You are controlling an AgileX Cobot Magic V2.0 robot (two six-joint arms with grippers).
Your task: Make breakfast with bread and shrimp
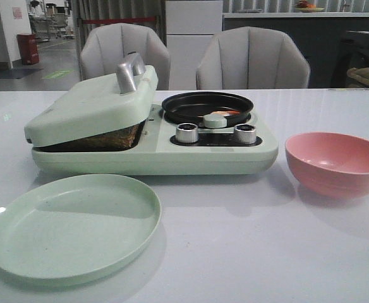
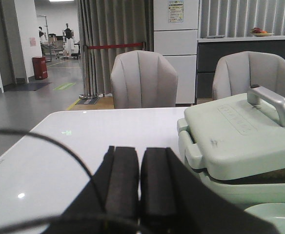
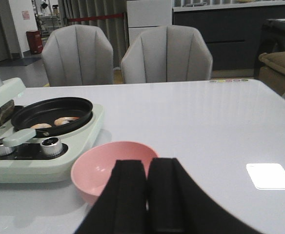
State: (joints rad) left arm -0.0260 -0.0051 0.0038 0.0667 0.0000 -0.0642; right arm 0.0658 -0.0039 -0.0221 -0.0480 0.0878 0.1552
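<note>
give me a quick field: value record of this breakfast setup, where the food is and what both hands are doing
appliance: mint breakfast maker, mid table
press lid: lid resting tilted on the bread
pan: black pan on the maker's right side
shrimp: pale orange shrimp in the pan
plate: green plate, nothing on it, front left
bowl: pink bowl, right of the maker, looks empty
left hand: left hand shut, holding nothing
right hand: right hand shut, holding nothing, by the bowl

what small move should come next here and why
Probably send the left tool to the press lid's handle and lift. The lid rests tilted on the bread, the shrimp lie in the pan, and both tools are shut and empty.
</note>
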